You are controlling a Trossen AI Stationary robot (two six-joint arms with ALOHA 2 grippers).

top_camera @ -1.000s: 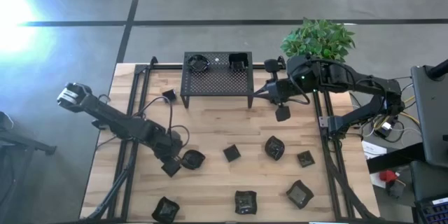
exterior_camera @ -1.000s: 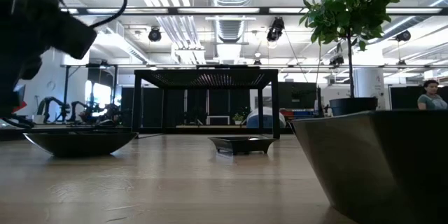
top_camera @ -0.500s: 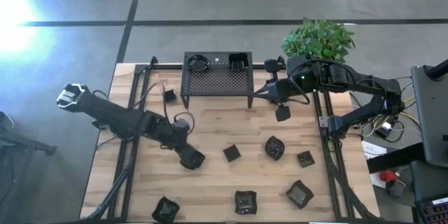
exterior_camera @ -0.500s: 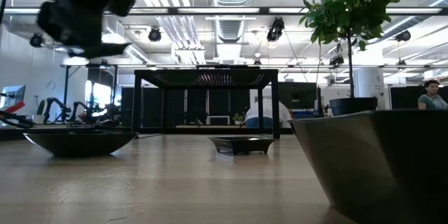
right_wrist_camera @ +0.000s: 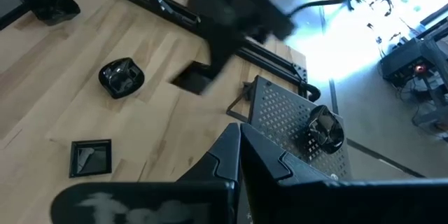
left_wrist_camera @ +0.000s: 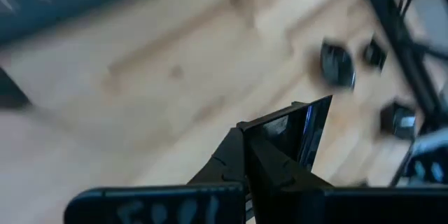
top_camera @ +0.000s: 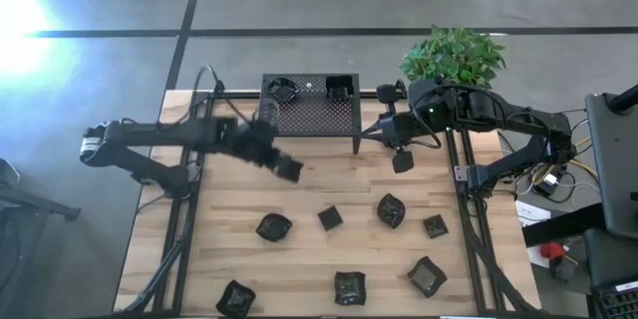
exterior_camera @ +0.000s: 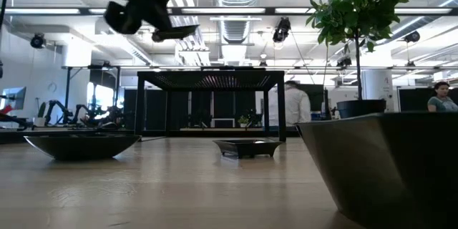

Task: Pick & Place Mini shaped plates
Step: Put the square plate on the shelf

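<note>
My left gripper [top_camera: 284,164] hangs in the air just in front of the black perforated rack [top_camera: 309,110], shut on a small square dark plate [top_camera: 293,170]. Two mini plates [top_camera: 282,88] [top_camera: 339,87] sit on the rack's top. Several more lie flat on the wooden table, among them a round one [top_camera: 274,226] and a square one [top_camera: 330,218]. My right gripper [top_camera: 402,159] hovers shut and empty at the rack's right end. My left gripper pinches the square plate by one edge [left_wrist_camera: 280,136] between its two fingers. The fingers slant down from the table's left. The rest of the plate [exterior_camera: 175,32] juts out past the fingertips, nearly level, lifted well clear of the table.
A potted plant [top_camera: 454,55] stands at the far right behind my right arm. Black frame rails [top_camera: 189,199] run along the table's left and right sides. One plate [exterior_camera: 386,164] sits very close to the low camera. People walk in the room beyond.
My left gripper, shut on the square plate, has risen from beside the round plate near the table's left and swung toward the far edge, up to the rack's front. The plate has gone with it, lifted high. The round plate stays where it was.
</note>
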